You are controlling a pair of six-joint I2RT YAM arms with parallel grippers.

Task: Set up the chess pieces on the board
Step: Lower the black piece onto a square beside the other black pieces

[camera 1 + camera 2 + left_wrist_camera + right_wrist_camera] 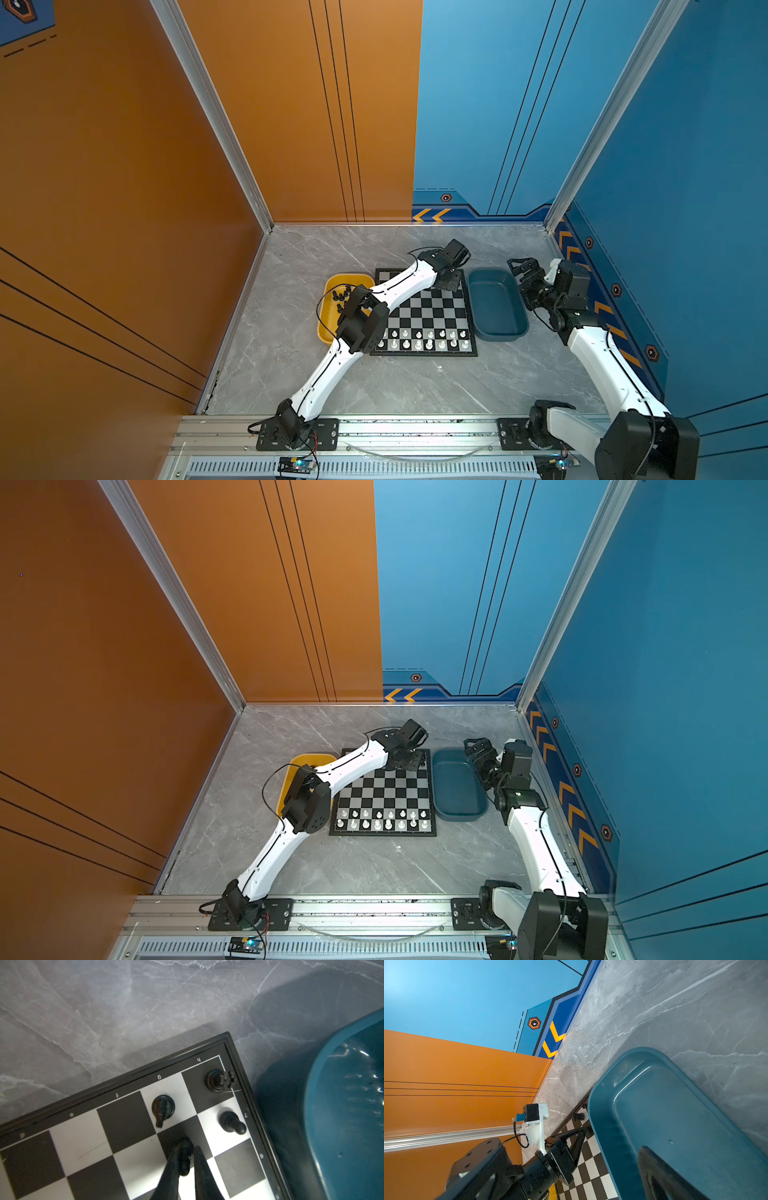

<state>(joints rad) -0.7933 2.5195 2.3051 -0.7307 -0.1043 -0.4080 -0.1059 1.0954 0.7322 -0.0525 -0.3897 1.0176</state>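
Observation:
The board (428, 307) (384, 789) lies mid-table. My left gripper (187, 1148) reaches over its far right corner, shut on a black pawn (185, 1155) that stands on a dark square there. Beside it on the board stand a black rook (216, 1082) in the corner square, a knight (163, 1107) and another pawn (231, 1123). More black chess pieces (340, 296) lie in the yellow tray (332, 286). My right gripper (521, 264) (478, 744) hovers open and empty beyond the blue tray's far right end; one finger (654, 1167) shows blurred.
White chessmen (424, 338) (382, 818) fill the board's two near rows. The empty dark blue tray (496, 307) (675, 1115) sits against the board's right edge. The left arm's elbow (361, 324) hangs over the yellow tray. Walls enclose the grey marble table (374, 382).

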